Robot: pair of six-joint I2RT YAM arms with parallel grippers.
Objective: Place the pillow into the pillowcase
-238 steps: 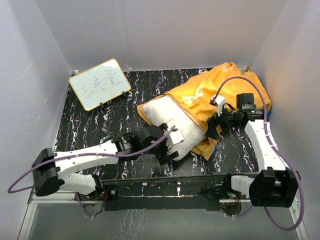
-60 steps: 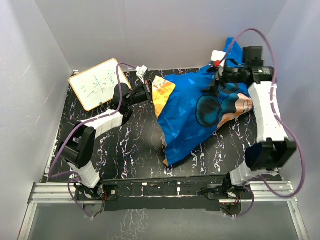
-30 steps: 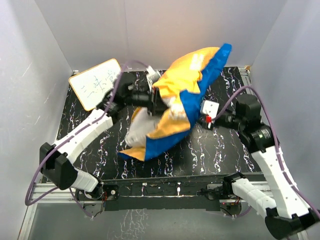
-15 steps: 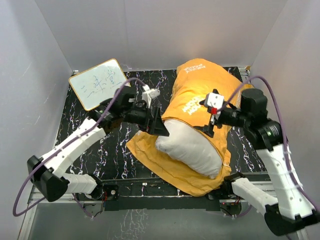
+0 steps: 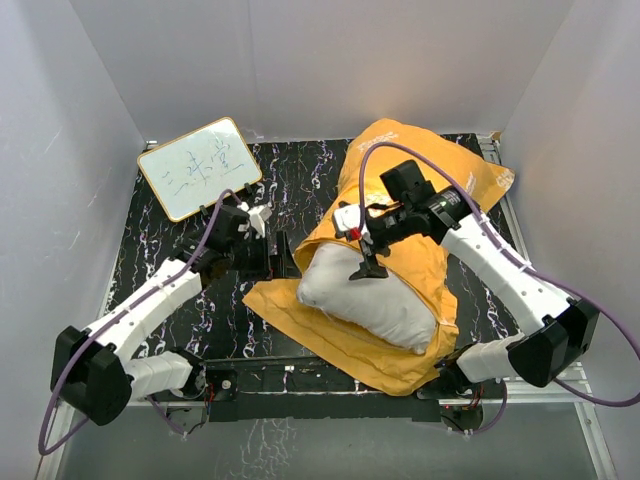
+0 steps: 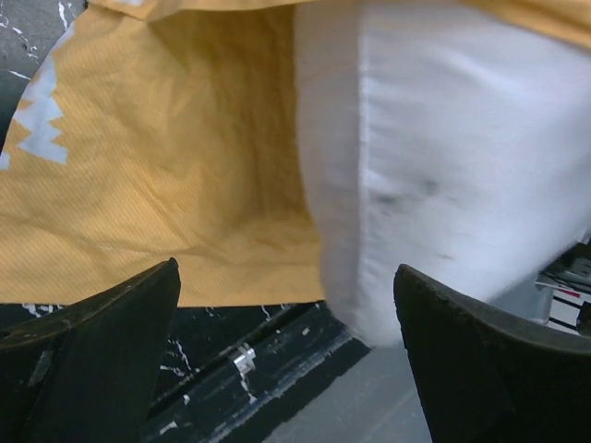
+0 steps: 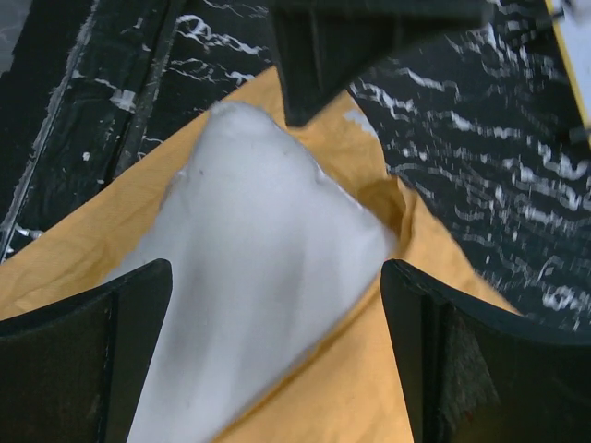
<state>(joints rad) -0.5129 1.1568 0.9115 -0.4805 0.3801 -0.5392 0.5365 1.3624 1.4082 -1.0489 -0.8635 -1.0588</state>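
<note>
Top external question: where's the pillow [image 5: 368, 298] sitting?

– Centre-right of frame, lying on the orange pillowcase [image 5: 320, 335], with its right end tucked under a fold of it.

– And the claws?

– Both spread wide, gripping nothing. The left gripper [image 5: 285, 257] sits just left of the pillow's corner. The right gripper [image 5: 367, 258] hangs over its upper edge. Both wrist views show the same gaps.

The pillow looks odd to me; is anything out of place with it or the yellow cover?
Yes. The pillow is only partly inside the pillowcase: its near-left end sticks out bare, resting on the lower flap. The pillowcase lies crooked, and its near corner hangs over the front edge of the table.
</note>
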